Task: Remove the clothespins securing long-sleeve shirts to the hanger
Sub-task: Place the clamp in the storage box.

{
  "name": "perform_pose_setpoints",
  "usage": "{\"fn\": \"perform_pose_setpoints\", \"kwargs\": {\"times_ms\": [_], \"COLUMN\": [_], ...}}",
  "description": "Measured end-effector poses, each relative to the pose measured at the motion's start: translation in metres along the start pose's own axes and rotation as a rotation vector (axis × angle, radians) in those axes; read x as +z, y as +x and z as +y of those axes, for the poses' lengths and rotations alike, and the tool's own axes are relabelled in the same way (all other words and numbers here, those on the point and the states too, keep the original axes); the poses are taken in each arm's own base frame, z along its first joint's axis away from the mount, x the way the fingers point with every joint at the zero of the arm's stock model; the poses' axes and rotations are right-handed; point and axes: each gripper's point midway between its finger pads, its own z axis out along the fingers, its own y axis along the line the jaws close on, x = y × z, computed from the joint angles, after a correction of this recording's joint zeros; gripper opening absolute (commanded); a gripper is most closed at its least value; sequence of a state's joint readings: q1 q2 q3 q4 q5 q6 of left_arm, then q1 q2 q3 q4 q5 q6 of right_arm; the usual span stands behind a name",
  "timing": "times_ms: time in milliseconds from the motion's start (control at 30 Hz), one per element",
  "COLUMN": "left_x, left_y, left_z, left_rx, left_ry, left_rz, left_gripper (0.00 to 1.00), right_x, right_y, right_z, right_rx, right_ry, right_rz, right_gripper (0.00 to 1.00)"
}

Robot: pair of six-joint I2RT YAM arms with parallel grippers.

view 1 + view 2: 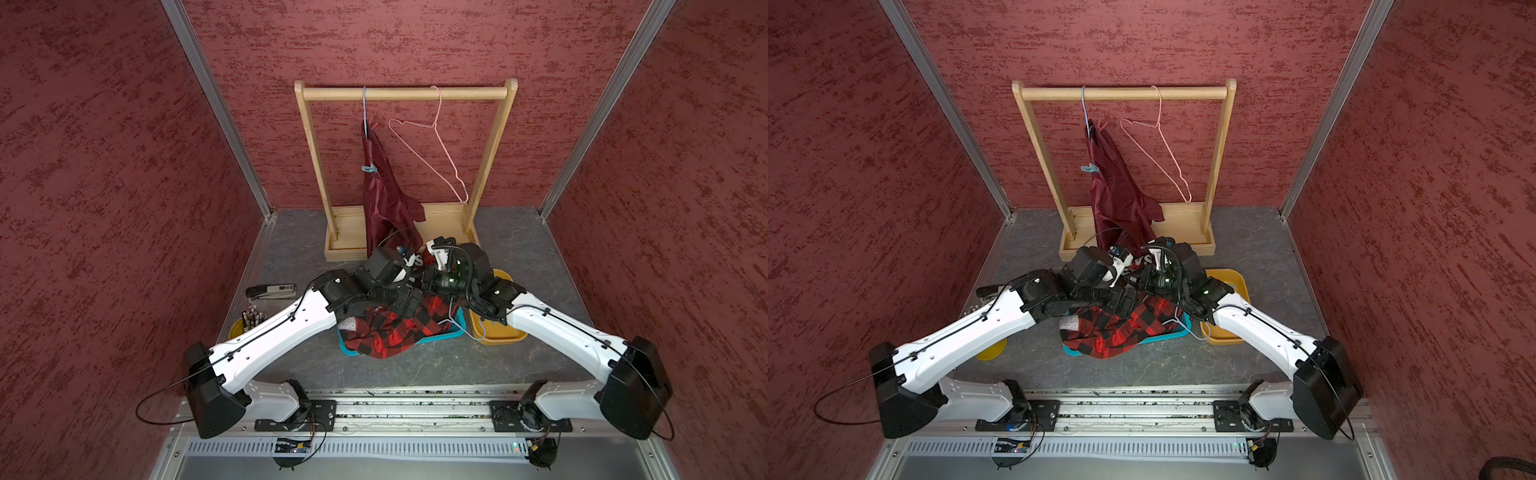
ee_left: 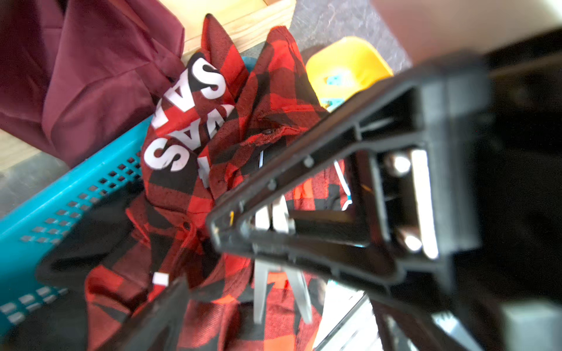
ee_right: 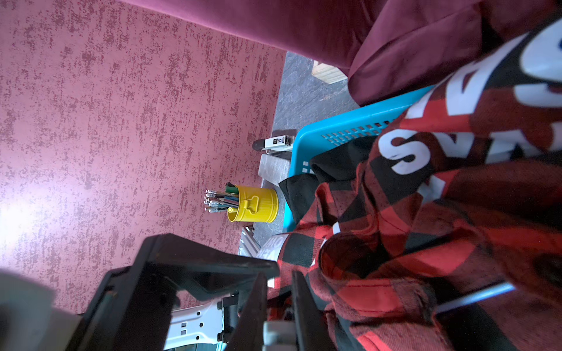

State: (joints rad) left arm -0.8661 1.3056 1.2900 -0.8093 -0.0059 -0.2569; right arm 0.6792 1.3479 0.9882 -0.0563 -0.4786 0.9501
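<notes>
While the right gripper (image 3: 279, 277) sits low over the plaid shirt (image 1: 395, 332) heaped in the teal basket (image 1: 345, 349), its jaws are drawn nearly together on a pale grey clip (image 2: 261, 291) that reads as a clothespin, with two splayed legs poking out below the fingers in the left wrist view; whether its mouth bites the cloth or the thin hanger wire (image 3: 474, 299) running under the plaid cannot be told. Close beside it the left gripper (image 1: 415, 303) hovers over the same heap with its jaws wide apart and nothing in them, and the black shirt (image 2: 91, 243) lies under the plaid against the basket wall. I judge the step in hand to be pulling a pin off the plaid shirt's hanger, with the right arm doing the gripping. Next, that arm likely needs to draw the pin straight off, lift clear of the folds so no cloth drags along, and carry it to the yellow tray (image 1: 498, 332) just beside the basket, where teal clothespins (image 2: 334, 79) lie. Well behind, on the wooden rack (image 1: 407, 93), the maroon shirt (image 1: 386, 199) hangs from a blue hanger (image 1: 364, 108) with one teal pin (image 1: 368, 168) clipped at its edge, so the task looks unfinished, and that pin will call for a high, far reach
</notes>
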Motion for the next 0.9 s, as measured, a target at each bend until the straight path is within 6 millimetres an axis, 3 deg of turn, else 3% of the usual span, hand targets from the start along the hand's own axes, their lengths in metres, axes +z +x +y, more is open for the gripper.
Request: {"fn": "perform_pose_setpoints", "kwargs": {"times_ms": [233, 467, 700, 900], "left_x": [-0.038, -0.061, -0.040, -0.001], "left_y": [-0.006, 0.006, 0.041, 0.068], "left_z": [0.010, 0.020, 0.013, -0.020], "left_rx": [-0.027, -0.083, -0.025, 0.168], "left_ry": [0.009, 0.037, 0.043, 0.020], "left_rz": [-0.081, -0.094, 0.042, 0.190], "left_gripper": [1.00, 1.00, 0.99, 0.96], "right_x": [-0.001, -0.032, -0.107, -0.153], "right_y": [-0.017, -0.059, -0.096, -0.086], "right_z": [-0.005, -0.037, -0.087, -0.160], "right_rx": [0.011, 0.065, 0.152, 0.286], "right_ry": [0.017, 0.106, 0.245, 0.423], "right_rz": [-0.040, -0.170, -0.400, -0.507], "right_gripper": [0.05, 0.05, 0.05, 0.06]}}
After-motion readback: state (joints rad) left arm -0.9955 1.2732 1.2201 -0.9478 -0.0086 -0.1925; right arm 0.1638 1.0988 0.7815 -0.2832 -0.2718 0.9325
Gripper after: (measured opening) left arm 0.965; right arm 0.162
